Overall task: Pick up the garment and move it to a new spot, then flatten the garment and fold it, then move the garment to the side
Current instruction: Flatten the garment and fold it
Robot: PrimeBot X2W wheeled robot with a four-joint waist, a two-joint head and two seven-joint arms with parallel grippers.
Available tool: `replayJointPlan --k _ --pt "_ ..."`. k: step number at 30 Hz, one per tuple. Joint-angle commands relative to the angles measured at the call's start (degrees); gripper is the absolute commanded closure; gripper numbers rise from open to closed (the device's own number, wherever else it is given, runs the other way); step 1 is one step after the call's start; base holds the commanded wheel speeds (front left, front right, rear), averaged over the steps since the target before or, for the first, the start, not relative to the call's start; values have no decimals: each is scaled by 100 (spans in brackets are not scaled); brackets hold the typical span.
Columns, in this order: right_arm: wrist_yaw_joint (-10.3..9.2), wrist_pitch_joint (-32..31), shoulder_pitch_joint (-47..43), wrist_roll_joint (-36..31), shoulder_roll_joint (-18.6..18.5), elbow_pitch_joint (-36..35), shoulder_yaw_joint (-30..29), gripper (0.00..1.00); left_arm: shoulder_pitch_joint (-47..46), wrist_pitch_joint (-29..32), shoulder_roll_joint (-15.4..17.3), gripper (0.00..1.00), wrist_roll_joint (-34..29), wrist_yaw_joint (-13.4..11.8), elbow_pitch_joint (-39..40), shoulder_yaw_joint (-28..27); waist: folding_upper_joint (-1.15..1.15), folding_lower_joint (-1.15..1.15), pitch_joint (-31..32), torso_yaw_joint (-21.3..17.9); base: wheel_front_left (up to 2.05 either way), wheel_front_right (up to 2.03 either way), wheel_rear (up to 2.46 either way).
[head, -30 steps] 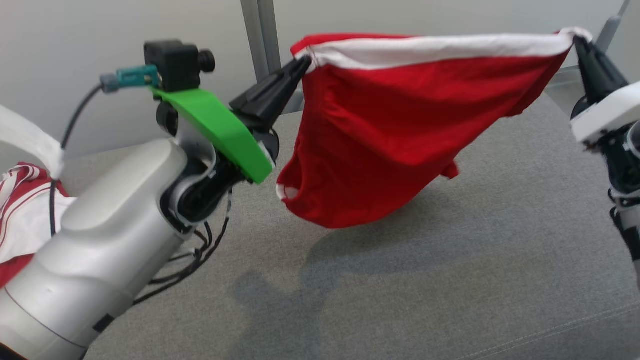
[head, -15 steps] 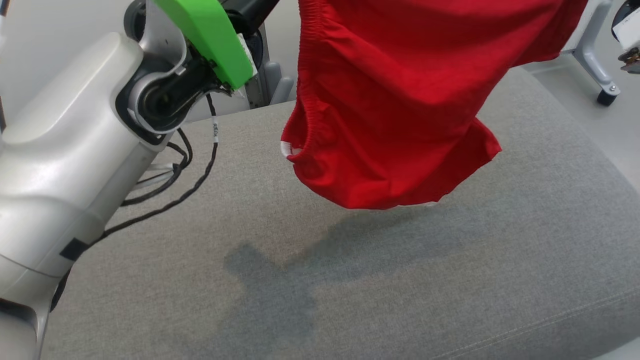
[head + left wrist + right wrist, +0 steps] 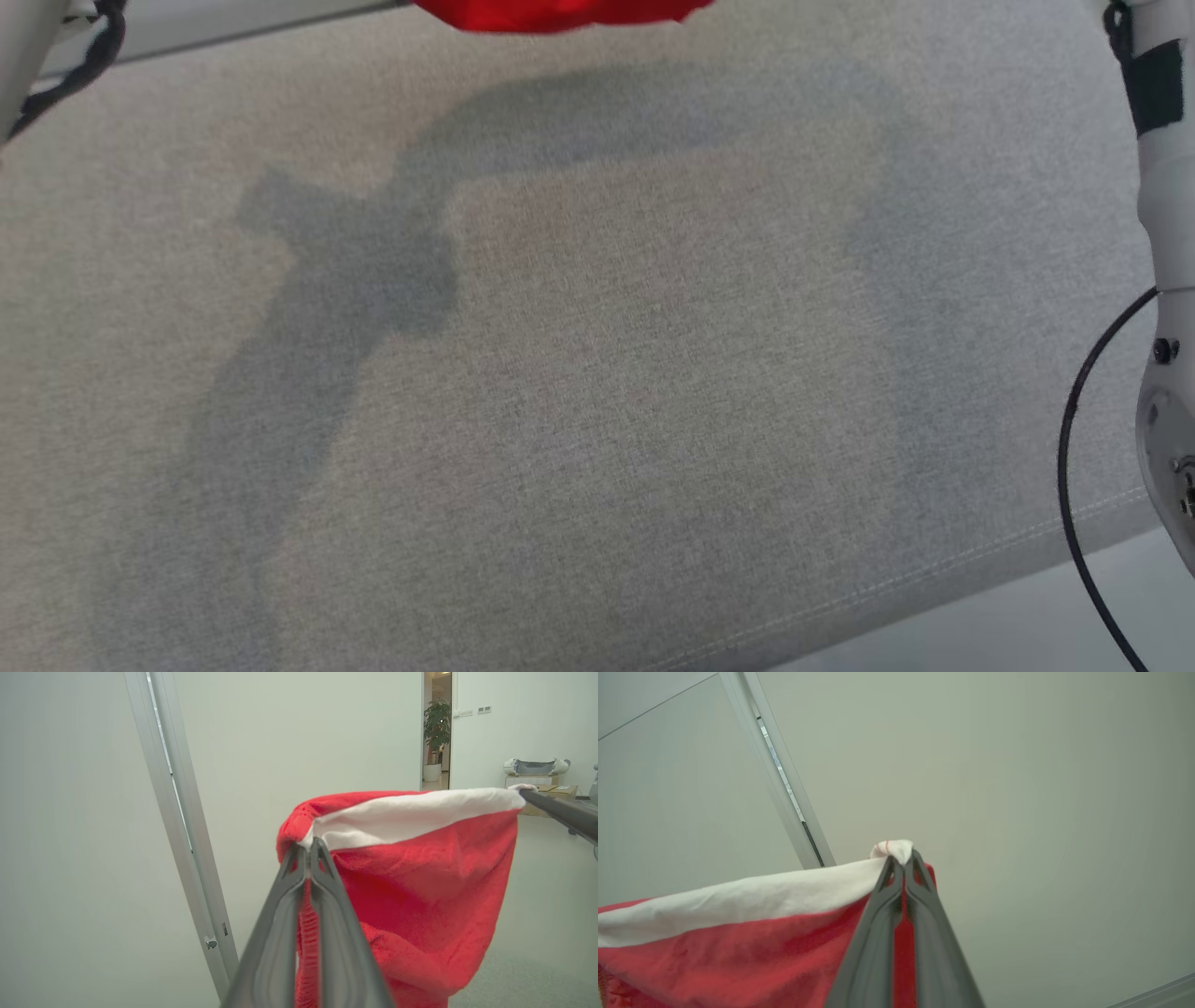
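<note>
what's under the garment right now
The grey cushion, shadowed by the garment, which hangs above it, pinched by the left gripper and right gripper. Whatever lies farther back is cut off from view.

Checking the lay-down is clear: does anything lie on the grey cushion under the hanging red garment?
Nothing visible does. The red garment hangs between the left gripper and right gripper, both shut on it, above the grey cushion, where shadows fall.
</note>
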State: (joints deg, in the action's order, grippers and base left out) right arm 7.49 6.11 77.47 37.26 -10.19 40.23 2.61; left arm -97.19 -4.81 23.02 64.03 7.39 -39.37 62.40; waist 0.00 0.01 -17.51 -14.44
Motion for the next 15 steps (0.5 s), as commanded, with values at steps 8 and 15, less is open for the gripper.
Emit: replayJointPlan --k 8,15 --pt "0 768 -460 426 -2 465 1103 100 642 -908 326 100 355 14 457 729 0 -1 -1827 -208 0 0 0" --pt "0 889 -1767 1198 -786 85 2045 100 2120 -1036 868 100 888 14 1893 1037 0 -1 -1487 176 0 0 0"
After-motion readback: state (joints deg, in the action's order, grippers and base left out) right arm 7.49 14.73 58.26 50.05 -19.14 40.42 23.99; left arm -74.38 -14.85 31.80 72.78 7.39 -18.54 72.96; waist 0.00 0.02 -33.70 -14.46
